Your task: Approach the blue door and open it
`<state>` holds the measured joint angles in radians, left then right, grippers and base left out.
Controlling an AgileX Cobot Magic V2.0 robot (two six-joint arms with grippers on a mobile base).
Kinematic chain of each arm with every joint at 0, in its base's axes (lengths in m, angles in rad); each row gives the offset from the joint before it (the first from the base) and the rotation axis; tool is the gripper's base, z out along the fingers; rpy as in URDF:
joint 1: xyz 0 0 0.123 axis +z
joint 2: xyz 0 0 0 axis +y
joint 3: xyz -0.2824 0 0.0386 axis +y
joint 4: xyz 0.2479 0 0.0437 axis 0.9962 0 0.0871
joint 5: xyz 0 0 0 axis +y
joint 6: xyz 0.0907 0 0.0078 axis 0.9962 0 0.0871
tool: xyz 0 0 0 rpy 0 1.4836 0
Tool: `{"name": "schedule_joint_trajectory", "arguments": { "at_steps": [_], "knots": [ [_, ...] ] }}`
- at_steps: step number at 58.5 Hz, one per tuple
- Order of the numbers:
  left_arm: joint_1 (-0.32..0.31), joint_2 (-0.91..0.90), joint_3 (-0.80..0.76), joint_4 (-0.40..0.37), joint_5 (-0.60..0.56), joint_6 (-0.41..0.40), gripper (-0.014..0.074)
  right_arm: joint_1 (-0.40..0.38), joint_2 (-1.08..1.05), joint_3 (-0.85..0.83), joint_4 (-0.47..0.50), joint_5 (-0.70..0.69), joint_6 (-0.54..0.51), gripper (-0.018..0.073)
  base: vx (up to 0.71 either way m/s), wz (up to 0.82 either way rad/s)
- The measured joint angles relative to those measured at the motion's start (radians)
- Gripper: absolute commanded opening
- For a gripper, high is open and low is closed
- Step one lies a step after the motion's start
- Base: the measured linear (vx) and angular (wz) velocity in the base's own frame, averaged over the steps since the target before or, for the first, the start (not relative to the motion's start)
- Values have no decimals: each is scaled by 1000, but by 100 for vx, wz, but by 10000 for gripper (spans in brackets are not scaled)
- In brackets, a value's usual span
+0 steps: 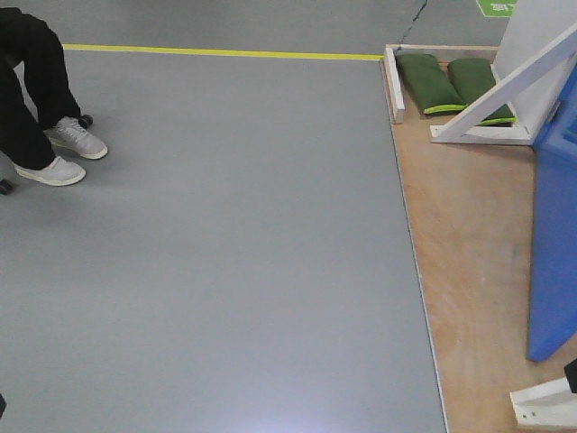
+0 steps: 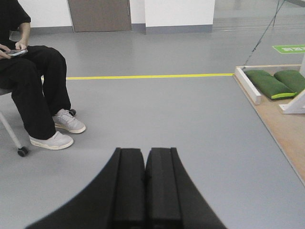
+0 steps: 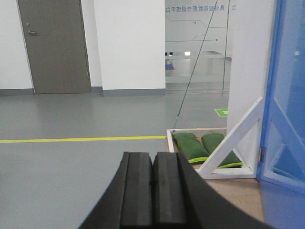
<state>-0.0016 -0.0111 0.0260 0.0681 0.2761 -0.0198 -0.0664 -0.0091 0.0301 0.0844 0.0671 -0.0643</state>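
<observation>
The blue door [image 1: 552, 253] stood at 3 o'clock in the front view, on a plywood platform [image 1: 469, 271]. Left hand [image 2: 145, 162] and right hand [image 3: 152, 164] were each pressed together, empty. Approaching, the robot could catch the platform edge or white brace [image 1: 491, 95], stalling short of the door.

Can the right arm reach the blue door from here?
Probably not yet: the right gripper, shut, points past the blue door, which stands off to its right; no handle shows. Nothing blocks the way.
</observation>
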Motion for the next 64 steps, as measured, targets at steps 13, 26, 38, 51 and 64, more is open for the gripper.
{"name": "schedule_joint_trajectory", "arguments": {
  "at_steps": [13,26,38,51,64],
  "knots": [
    [0,0,0,0,0,0,73,0,0,0,0,0,0,12,43,-2],
    [0,0,0,0,0,0,73,0,0,0,0,0,0,12,42,-14],
    [0,0,0,0,0,0,73,0,0,0,0,0,0,12,38,-20],
    [0,0,0,0,0,0,73,0,0,0,0,0,0,12,33,-17],
    [0,0,0,0,0,0,73,0,0,0,0,1,0,12,27,-5]
  ]
}}
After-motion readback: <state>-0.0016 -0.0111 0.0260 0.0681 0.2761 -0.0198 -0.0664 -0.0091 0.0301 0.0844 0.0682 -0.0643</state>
